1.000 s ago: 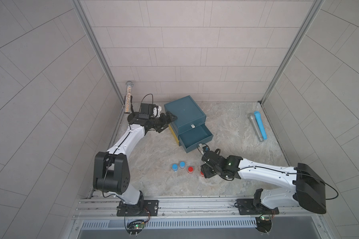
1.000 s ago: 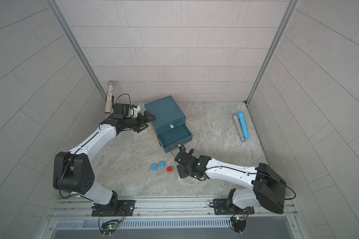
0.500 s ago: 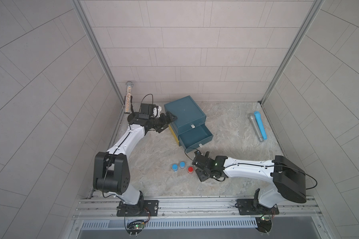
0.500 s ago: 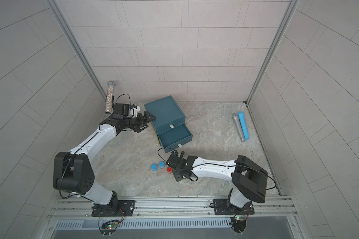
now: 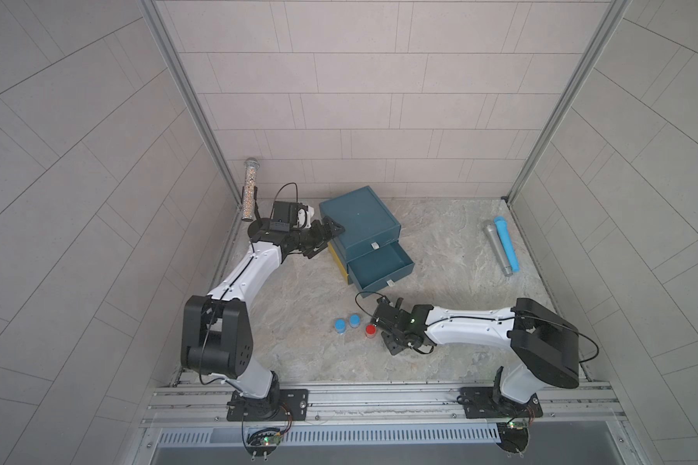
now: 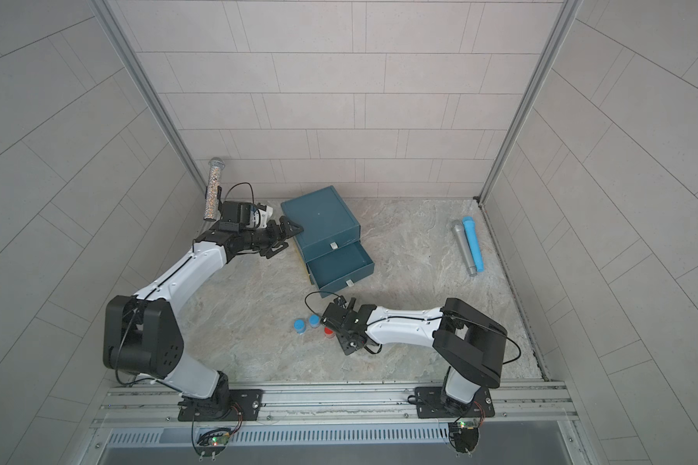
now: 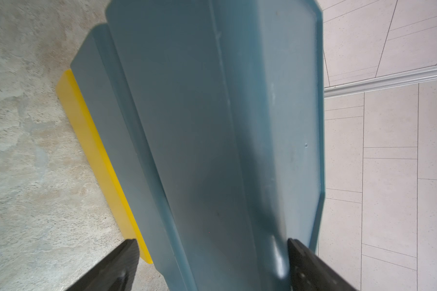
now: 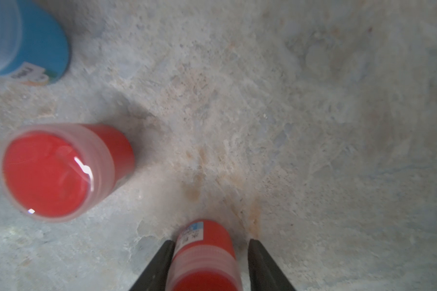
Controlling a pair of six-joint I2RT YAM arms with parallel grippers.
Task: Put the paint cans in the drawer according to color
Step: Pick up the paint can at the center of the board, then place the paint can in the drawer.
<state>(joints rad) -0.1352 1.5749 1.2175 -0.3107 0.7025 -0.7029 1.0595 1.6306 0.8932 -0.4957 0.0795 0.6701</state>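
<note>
Right wrist view | right end effector [image 8: 210, 264] spread astride red paint can [image 8: 203, 254], not yet pinching | centre can, close gently, lift straight, avoid second red can [image 8: 61, 171] at 10 o'clock

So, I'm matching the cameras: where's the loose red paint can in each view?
Both top views: red paint can, standing beside two blue ones.
Left wrist: not in it.
Right wrist: large, lid toward the camera.
Landmark: the nearer blue paint can.
</note>
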